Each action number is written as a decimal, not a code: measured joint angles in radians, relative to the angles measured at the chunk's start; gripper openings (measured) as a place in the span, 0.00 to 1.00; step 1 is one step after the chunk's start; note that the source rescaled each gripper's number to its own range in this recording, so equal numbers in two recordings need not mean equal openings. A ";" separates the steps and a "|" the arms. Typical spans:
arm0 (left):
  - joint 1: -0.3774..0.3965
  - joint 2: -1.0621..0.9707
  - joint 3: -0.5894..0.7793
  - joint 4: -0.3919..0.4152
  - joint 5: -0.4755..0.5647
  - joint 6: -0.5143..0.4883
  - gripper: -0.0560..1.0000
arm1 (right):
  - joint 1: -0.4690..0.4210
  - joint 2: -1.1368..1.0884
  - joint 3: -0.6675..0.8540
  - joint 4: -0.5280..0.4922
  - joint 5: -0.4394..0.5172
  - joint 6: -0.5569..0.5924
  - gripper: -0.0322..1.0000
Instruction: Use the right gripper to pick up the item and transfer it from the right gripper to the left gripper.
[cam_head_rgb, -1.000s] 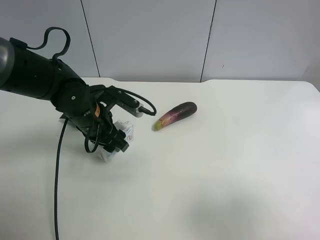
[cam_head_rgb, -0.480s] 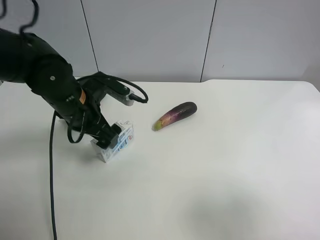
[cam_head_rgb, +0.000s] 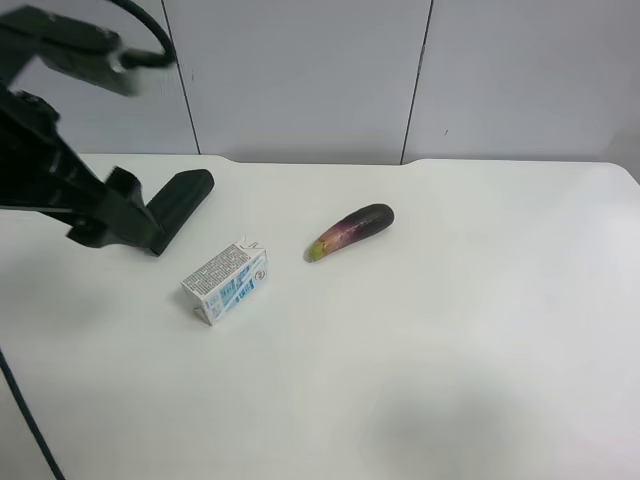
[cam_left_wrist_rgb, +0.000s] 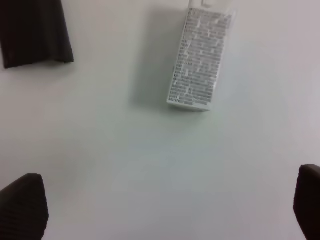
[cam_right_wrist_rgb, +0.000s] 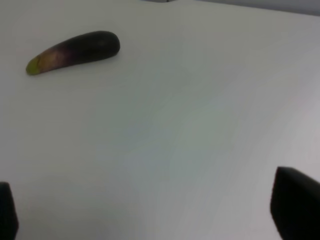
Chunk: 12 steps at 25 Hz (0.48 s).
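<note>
The item, a small white carton (cam_head_rgb: 225, 283) with blue print, lies on its side on the white table (cam_head_rgb: 450, 330), and nothing touches it. The left wrist view looks down on the carton (cam_left_wrist_rgb: 200, 57) from above. My left gripper (cam_left_wrist_rgb: 165, 210) is open, its two dark fingertips (cam_left_wrist_rgb: 22, 205) far apart over bare table short of the carton. Its black arm (cam_head_rgb: 60, 190) is raised at the exterior high view's left. My right gripper (cam_right_wrist_rgb: 150, 212) is open over bare table with nothing between its fingers. That arm is out of the exterior high view.
A purple eggplant (cam_head_rgb: 350, 230) lies right of the carton and shows again as the eggplant (cam_right_wrist_rgb: 75, 50) in the right wrist view. A dark flat oblong (cam_head_rgb: 180, 203) lies just behind and left of the carton. A grey panelled wall stands behind the table.
My left gripper opened and let go of the carton, then rose and drew back to the left. The carton now lies free, and the dark oblong has come into view.
</note>
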 joint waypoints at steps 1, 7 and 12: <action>0.000 -0.046 0.000 -0.007 0.014 0.000 0.99 | 0.000 0.000 0.000 0.000 0.000 0.000 1.00; 0.000 -0.294 0.071 -0.014 0.150 0.000 1.00 | 0.000 0.000 0.000 0.000 0.000 0.000 1.00; 0.000 -0.518 0.206 -0.014 0.224 0.000 1.00 | 0.000 0.000 0.000 0.000 0.000 0.000 1.00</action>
